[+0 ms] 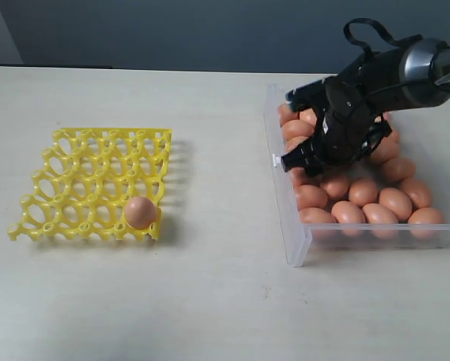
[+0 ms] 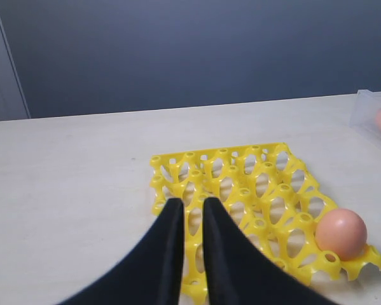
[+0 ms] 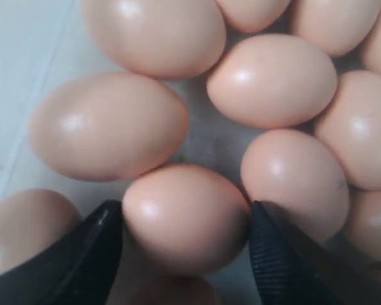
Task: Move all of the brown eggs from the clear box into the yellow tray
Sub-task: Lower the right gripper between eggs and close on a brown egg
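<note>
The clear box (image 1: 296,244) on the right holds several brown eggs (image 1: 363,192) lying close together. My right gripper (image 1: 298,129) is down over the box's left part. Its jaws stand open with a finger on either side of one egg (image 3: 185,219), which rests among its neighbours; I cannot tell whether the pads press on it. The yellow tray (image 1: 89,162) lies on the left with a single egg (image 1: 140,212) in its near right corner cup. My left gripper (image 2: 189,202) hovers back from the tray, fingers drawn together with only a narrow slit, holding nothing.
A small white clip (image 1: 275,159) sticks out of the box's left wall. Bare beige table lies between tray and box. A grey wall runs behind the table. The box's corner (image 2: 368,108) shows at the far side of the left wrist view.
</note>
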`<state>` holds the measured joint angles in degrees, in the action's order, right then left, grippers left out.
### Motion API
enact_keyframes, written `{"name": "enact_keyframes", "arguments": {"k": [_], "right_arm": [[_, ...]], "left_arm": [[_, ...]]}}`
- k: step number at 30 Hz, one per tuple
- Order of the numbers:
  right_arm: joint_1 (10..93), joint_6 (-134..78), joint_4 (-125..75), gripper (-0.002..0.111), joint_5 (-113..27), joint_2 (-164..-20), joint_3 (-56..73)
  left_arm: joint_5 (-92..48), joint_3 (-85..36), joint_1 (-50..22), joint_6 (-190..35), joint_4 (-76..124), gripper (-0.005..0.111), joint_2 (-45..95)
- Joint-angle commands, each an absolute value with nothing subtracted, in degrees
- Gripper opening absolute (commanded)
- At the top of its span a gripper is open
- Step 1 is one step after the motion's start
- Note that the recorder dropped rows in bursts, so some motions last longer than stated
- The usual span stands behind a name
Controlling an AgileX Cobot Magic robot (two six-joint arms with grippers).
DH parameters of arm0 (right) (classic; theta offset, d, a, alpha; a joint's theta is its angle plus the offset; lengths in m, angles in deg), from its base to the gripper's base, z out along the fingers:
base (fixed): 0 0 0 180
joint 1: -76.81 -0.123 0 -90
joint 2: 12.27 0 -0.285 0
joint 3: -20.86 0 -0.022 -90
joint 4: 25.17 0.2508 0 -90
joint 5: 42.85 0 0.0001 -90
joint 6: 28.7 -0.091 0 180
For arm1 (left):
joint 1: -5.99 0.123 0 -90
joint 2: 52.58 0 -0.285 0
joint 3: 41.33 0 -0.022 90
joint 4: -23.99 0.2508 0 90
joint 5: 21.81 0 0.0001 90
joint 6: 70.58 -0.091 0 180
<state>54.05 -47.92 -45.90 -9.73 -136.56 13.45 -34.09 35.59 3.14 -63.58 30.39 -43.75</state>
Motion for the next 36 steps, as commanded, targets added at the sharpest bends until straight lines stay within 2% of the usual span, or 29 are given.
{"name": "enact_keyframes", "arguments": {"k": [1,7,9,10,11,25,27,33,36], "right_arm": [[54.1,-46.9,-43.0,0.062,-7.0,-139.7,12.0],[54.0,-46.9,-43.1,0.041,-8.1,-139.7,12.0],[54.0,-46.5,-43.2,0.025,-7.8,-139.6,12.0],[54.0,-46.3,-43.3,0.009,-7.2,-139.4,12.0],[54.0,-46.3,-43.5,0.0,-6.9,-138.9,12.0],[54.0,-46.3,-40.5,0.001,-1.1,-129.0,12.0],[54.0,-46.3,-39.3,0.008,0.5,-129.1,11.9],[54.0,-46.3,-38.9,0.049,1.1,-129.7,11.9],[54.0,-46.3,-37.9,0.049,0.6,-129.7,11.9]], "left_arm": [[-33.7,35.9,3.0,-63.5,30.5,0.012,-43.4],[-33.7,35.9,3.0,-63.5,30.5,0.012,-43.4],[-33.7,35.9,3.0,-63.5,30.5,0.012,-43.4],[-33.7,35.9,3.0,-63.5,30.5,0.012,-43.4],[-33.7,35.9,3.0,-63.5,30.5,0.012,-43.4],[-33.7,35.9,3.0,-63.5,30.5,0.012,-43.4],[-33.7,35.9,3.0,-63.5,30.5,0.012,-43.4],[-33.7,35.9,3.0,-63.5,30.5,0.012,-43.4],[-33.7,35.9,3.0,-63.5,30.5,0.012,-43.4]]}}
